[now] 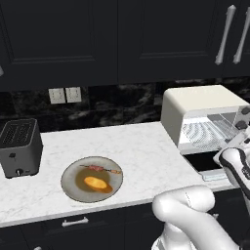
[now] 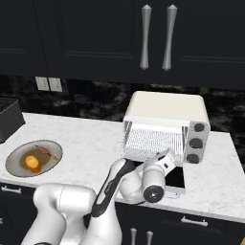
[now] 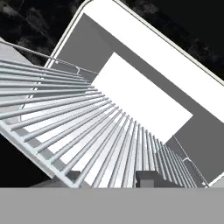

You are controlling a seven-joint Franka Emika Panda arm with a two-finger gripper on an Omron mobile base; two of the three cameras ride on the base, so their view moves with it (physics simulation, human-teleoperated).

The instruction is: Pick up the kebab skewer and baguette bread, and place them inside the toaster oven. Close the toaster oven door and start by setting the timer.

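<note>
A: Start with the counter [image 1: 146, 141]. What do you see on it?

B: You see a pale marble counter under dark cabinets [image 2: 95, 33]. The toaster oven [image 2: 165, 125] stands at its right end, cream-white, with three dark round knobs [image 2: 195, 142] down its right side.

A: How does the toaster oven door [image 2: 174, 178] stand?

B: It is swung down flat in front of the oven, so the wire rack [image 3: 87, 131] inside lies exposed. In the hand view you look straight along the rack bars into the oven cavity.

A: Where is the arm [image 2: 119, 184]?

B: Its wrist sits low, just in front of the oven and over the lowered door. The gripper [image 3: 109, 179] faces into the oven, with one dark fingertip [image 3: 148, 178] near the front edge of the rack. You cannot tell from these views whether the fingers stand apart or together; nothing shows between them.

A: And at the left end?

B: A dark grey toaster [image 1: 19, 146] stands there. Between it and the oven lies a round plate [image 1: 73, 188]. On the plate, the baguette bread [image 1: 96, 183] lies toward the near side, and the kebab skewer [image 1: 100, 169] lies just behind it, toward the wall. Both are well apart from the oven.
</note>
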